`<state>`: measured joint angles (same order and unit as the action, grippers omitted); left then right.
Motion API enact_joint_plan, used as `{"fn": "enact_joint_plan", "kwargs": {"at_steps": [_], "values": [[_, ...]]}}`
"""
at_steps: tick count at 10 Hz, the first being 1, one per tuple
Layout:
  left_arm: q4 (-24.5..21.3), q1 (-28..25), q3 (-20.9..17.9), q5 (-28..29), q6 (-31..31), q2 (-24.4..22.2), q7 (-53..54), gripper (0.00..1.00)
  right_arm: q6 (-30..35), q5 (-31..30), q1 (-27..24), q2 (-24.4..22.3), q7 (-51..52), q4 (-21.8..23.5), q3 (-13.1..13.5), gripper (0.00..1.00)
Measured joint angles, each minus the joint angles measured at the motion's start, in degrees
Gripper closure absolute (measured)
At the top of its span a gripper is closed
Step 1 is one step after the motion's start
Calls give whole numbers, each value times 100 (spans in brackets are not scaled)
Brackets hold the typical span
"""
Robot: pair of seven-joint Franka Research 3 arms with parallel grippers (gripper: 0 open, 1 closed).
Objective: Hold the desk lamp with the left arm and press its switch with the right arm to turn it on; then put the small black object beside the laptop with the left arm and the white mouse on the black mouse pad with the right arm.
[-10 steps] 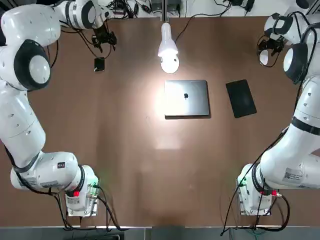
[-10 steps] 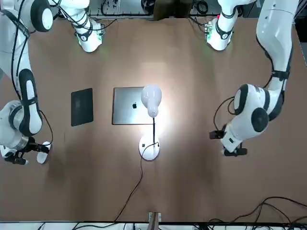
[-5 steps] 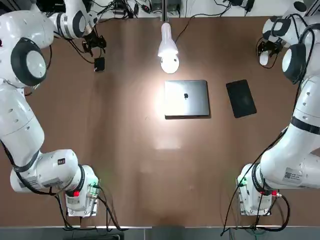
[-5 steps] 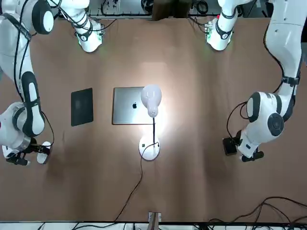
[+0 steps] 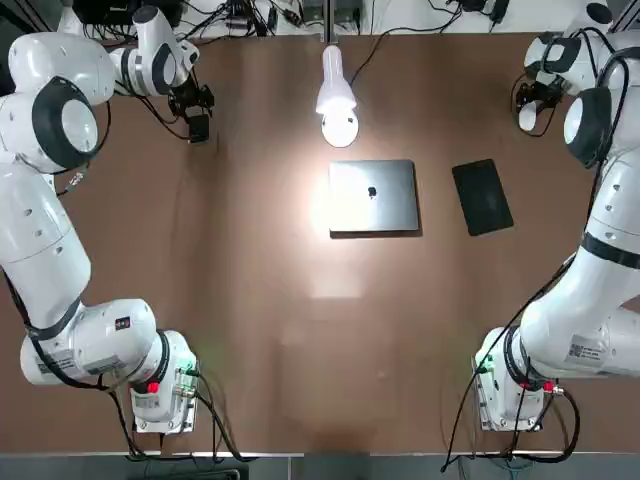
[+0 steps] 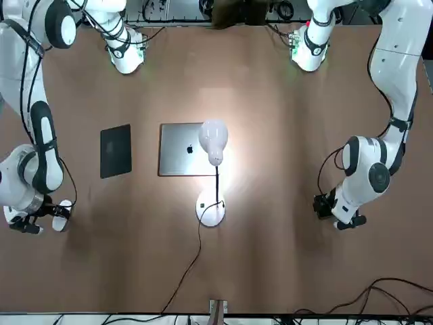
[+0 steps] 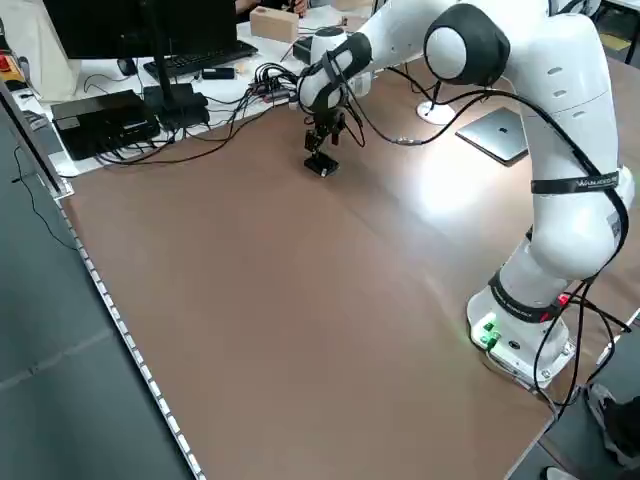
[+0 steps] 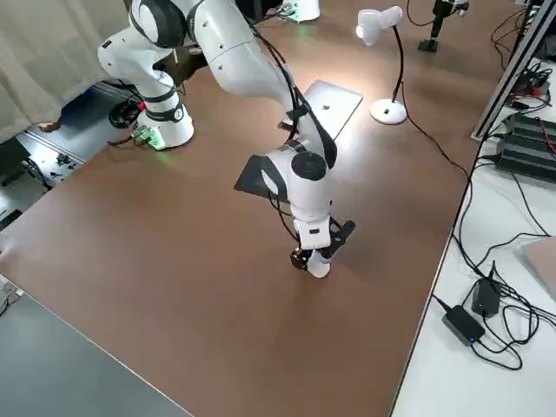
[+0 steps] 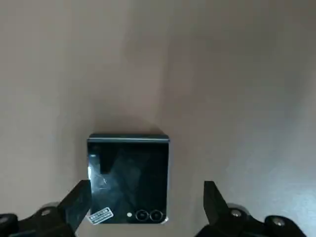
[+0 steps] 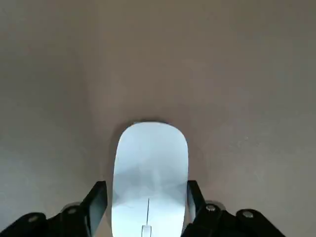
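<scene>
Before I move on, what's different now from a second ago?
The left gripper has moved toward the robot's left and slightly nearer its base, and its open fingers are now over the small black object. I see nothing taken hold of or let go. The lamp, laptop and black pad stayed put.

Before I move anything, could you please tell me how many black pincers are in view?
2: the left arm's black pincer is over the small black block; the right arm's black pincer is around the white oval mouse.
</scene>
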<state>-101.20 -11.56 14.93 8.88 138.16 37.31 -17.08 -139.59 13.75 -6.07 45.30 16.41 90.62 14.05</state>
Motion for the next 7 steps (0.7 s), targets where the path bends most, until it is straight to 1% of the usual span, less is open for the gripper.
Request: {"fn": "enact_joint_plan", "kwargs": {"at_steps": [2,7], "values": [[-2,100,-144,19,7,25,0,0,-2,0,47,0,-1,-8,-2,26],[-19,130,-266,145,15,217,0,0,-2,0,40,0,0,-1,13,26]]}}
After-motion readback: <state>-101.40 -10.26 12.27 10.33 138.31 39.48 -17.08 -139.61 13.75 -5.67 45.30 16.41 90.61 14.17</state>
